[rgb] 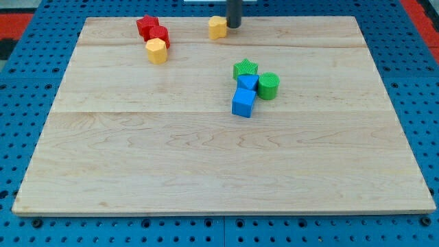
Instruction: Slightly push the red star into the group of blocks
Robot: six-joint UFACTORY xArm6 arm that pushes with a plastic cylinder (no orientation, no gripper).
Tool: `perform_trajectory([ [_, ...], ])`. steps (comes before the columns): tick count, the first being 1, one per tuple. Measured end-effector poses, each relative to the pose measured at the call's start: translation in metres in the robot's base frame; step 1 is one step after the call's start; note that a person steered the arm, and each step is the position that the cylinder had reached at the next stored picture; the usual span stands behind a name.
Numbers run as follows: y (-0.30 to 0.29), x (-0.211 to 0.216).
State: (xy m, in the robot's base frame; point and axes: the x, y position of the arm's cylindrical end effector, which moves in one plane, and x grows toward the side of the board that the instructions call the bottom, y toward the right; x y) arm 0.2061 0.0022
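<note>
The red star lies near the view's top left, touching a red cylinder, with a yellow hexagonal block just below them. My tip stands at the view's top centre, right beside a second yellow block on that block's right. The tip is well to the right of the red star. A group near the board's middle holds a green star, a green cylinder, a blue triangular block and a blue cube.
The wooden board lies on a blue perforated table. The board's top edge runs just behind my tip and the red blocks.
</note>
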Motion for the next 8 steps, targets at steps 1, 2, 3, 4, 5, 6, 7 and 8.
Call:
perform_trajectory([
  [1, -0.053, 0.014],
  [2, -0.087, 0.018],
  [3, -0.080, -0.002],
  [4, -0.085, -0.013],
  [5, -0.139, -0.015],
  [6, -0.186, -0.015],
  [7, -0.216, -0.010],
  [8, -0.167, 0.000],
])
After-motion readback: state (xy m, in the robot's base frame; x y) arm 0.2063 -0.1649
